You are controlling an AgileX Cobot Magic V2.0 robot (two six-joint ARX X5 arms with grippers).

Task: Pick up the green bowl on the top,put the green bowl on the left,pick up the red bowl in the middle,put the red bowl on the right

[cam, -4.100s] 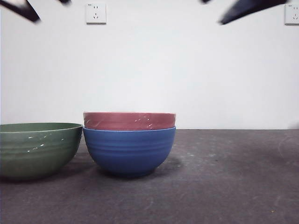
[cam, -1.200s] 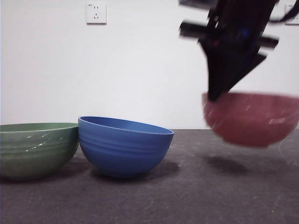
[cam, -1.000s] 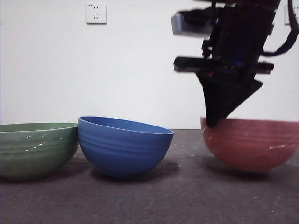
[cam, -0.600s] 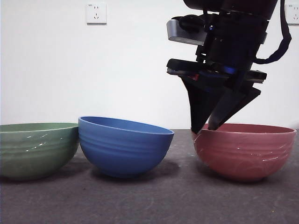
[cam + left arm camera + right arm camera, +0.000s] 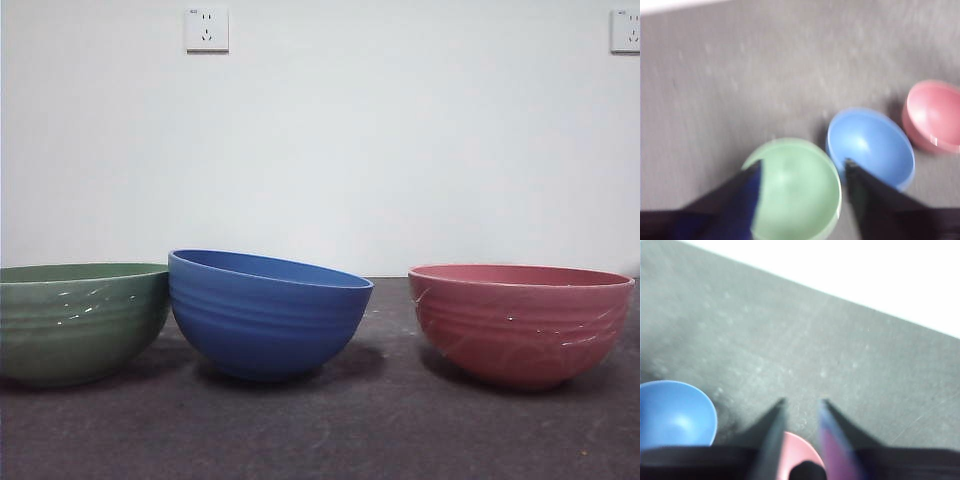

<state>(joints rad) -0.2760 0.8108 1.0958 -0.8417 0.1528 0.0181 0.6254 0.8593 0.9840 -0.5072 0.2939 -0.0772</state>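
Observation:
The green bowl (image 5: 70, 320) stands on the table at the left. The red bowl (image 5: 520, 322) stands on the table at the right, upright and free. No arm shows in the front view. My left gripper (image 5: 802, 164) is open and empty, high above the green bowl (image 5: 792, 192); the red bowl (image 5: 934, 115) lies far off in that view. My right gripper (image 5: 802, 402) is open and empty, raised above the red bowl (image 5: 796, 449), whose rim shows between its jaws.
A blue ridged bowl (image 5: 265, 315) sits in the middle, tilted, its side touching the green bowl; it also shows in the wrist views (image 5: 870, 145) (image 5: 672, 412). The dark table (image 5: 380, 430) runs back to a white wall with two sockets.
The right gripper lowered the red bowl onto the table at the right, let it go and rose out of the front view. The blue bowl stays tilted.

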